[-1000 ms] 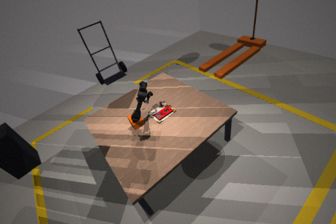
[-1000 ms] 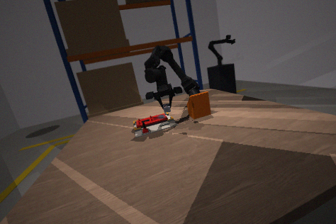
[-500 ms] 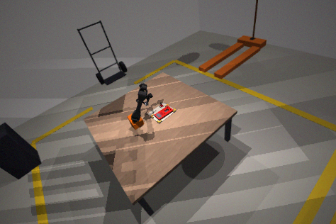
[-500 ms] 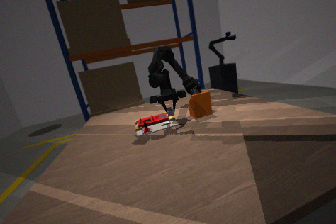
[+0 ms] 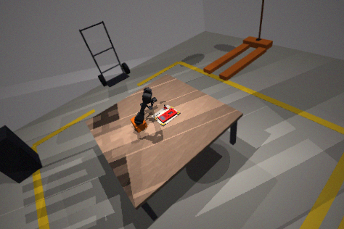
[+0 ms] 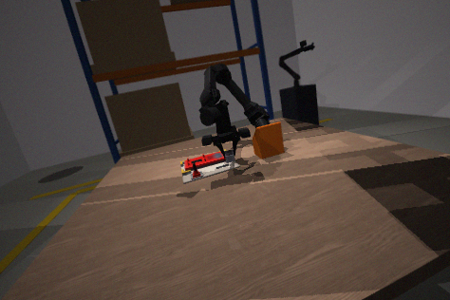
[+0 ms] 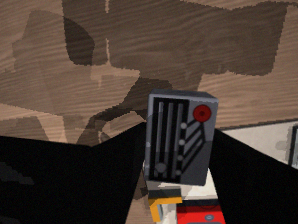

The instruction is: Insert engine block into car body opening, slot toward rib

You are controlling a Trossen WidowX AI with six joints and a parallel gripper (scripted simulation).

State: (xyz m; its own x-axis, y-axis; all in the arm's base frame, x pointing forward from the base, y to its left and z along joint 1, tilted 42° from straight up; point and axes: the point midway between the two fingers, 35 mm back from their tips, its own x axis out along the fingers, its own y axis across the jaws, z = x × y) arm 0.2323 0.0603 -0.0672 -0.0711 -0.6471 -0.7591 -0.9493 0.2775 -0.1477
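Note:
The engine block [image 7: 175,142], dark grey with black slots and a red round mark, is between the two black fingers in the wrist view. My gripper [image 5: 151,107] [image 6: 229,151] [image 7: 176,131] is shut on it, close above the white board's near edge. The red car body [image 5: 172,114] [image 6: 207,161] [image 7: 192,216] lies on the white board [image 6: 186,179] [image 7: 250,140]. It shows a grey rectangle at one end and a dark recess towards the other. The rib is too small to make out, and the block hides part of the board in the wrist view.
A small red piece [image 5: 165,108] [image 6: 196,172] stands on the board beside the car body. An orange block [image 5: 138,125] [image 6: 269,140] is at the arm's base. The wooden table [image 5: 189,127] [image 6: 214,233] carries all of it.

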